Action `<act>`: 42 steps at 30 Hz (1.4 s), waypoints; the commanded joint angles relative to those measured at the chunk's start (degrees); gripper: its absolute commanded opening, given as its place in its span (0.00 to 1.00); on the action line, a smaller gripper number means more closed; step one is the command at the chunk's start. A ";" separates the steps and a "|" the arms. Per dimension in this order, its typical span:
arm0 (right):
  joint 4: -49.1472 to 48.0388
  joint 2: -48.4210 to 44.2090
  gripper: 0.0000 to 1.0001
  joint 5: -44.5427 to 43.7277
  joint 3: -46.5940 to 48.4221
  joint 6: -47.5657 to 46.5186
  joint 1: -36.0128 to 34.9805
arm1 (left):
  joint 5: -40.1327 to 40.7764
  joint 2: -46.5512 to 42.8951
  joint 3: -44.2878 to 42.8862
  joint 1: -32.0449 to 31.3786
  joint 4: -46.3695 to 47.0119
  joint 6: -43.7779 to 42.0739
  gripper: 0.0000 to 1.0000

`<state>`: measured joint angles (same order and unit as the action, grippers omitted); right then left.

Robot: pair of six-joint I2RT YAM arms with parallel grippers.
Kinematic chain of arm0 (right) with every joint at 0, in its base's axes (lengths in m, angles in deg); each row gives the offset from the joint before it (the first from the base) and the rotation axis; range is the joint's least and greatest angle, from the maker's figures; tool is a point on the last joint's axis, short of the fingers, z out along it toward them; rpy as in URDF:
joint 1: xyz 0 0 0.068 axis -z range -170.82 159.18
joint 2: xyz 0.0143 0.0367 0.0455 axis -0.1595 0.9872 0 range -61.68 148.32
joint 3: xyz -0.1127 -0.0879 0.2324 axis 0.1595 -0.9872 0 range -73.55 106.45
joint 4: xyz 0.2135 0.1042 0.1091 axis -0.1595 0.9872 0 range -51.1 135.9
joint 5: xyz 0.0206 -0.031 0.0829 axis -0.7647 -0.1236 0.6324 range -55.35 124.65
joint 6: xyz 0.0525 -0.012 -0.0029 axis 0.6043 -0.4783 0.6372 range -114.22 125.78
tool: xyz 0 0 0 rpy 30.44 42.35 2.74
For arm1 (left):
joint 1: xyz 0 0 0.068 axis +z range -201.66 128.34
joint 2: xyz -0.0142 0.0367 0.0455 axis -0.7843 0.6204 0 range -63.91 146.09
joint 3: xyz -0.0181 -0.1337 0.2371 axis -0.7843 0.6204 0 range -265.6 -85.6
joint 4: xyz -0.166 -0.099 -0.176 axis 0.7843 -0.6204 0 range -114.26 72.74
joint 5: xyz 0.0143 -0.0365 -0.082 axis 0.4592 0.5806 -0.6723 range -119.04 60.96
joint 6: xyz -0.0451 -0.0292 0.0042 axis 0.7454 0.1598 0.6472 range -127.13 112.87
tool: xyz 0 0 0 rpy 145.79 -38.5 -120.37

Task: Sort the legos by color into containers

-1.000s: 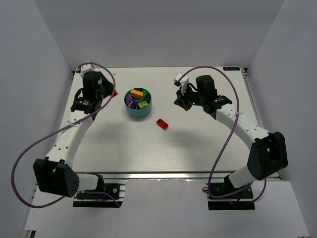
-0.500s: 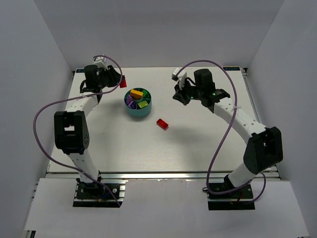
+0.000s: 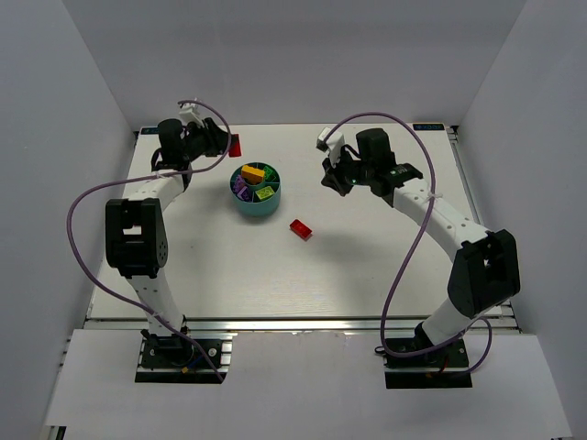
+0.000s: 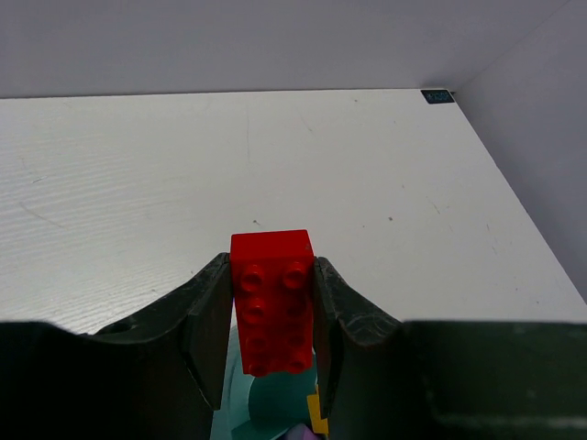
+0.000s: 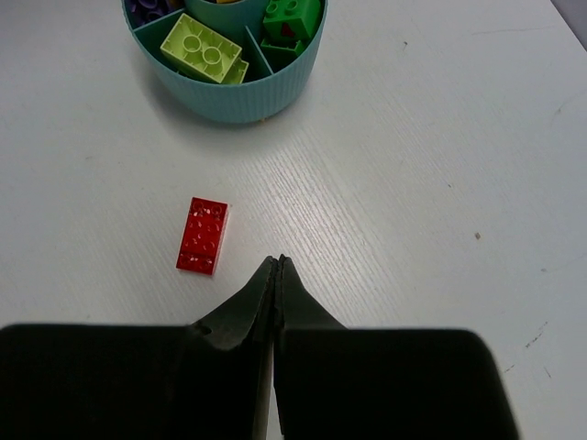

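Left gripper [image 4: 271, 275] squeezing red brick [image 4: 271, 298] tight between jaws, teal bowl [image 4: 275, 408] peeking out just under them. Right gripper [image 5: 276, 266] jaws pressing together; second red brick [image 5: 203, 236] lying on table [image 5: 413, 137] just ahead-left of tips.

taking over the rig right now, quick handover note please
Left gripper: shut on a red brick, raised beside the teal bowl.
Right gripper: shut, empty, above the table near a second red brick lying loose short of the bowl.
Done: orange, lime, dark green and purple bricks sit in the bowl's compartments.
Left: both red bricks.
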<state>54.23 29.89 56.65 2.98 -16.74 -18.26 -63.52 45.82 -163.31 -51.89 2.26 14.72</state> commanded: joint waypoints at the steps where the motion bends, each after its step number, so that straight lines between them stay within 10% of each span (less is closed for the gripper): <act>1: -0.65 0.63 0.00 -0.38 2.75 -0.24 0.28 | -1.73 -0.48 1.25 -0.38 1.74 0.04 0.01; 27: -0.92 -1.04 0.00 -0.82 1.60 -0.06 0.72 | 2.92 1.01 3.36 -1.97 -3.36 -4.09 0.08; 42: -1.36 -1.74 0.00 -0.82 1.08 -0.06 0.72 | 4.86 -1.01 4.24 -2.32 -5.64 -4.53 0.40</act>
<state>54.21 30.41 55.78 3.23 -16.76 -17.78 -60.92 48.03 -159.81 -54.20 -2.22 11.59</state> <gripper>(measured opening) 0.008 0.452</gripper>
